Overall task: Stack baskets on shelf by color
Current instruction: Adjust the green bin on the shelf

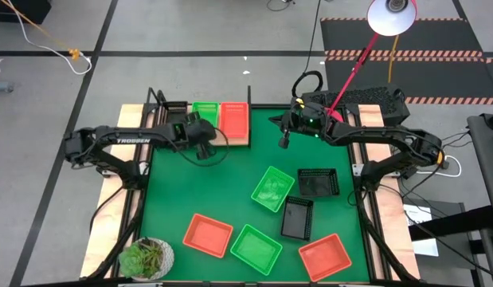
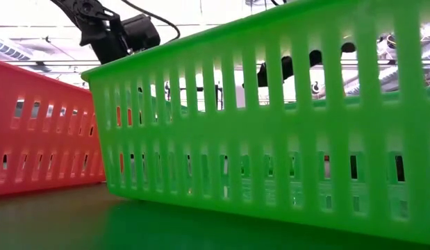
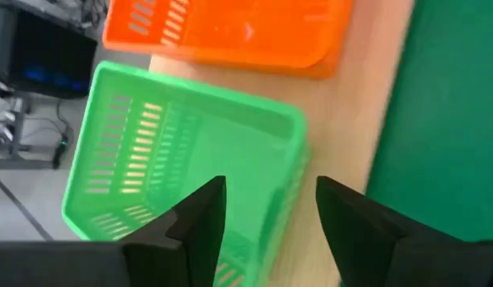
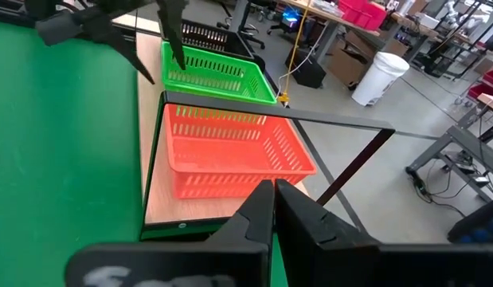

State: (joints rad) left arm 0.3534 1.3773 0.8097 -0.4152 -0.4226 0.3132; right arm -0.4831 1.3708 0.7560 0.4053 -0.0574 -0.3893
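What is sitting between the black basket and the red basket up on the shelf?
A green basket sits between the black basket and the red basket on the shelf, seen in the high view.

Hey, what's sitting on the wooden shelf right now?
Three baskets side by side: a black basket, a green basket and a red basket. The left arm partly covers the black one.

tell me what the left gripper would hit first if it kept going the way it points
Most likely the green basket on the shelf: the left gripper, jaws open, points straight at it, though depth is hard to judge.
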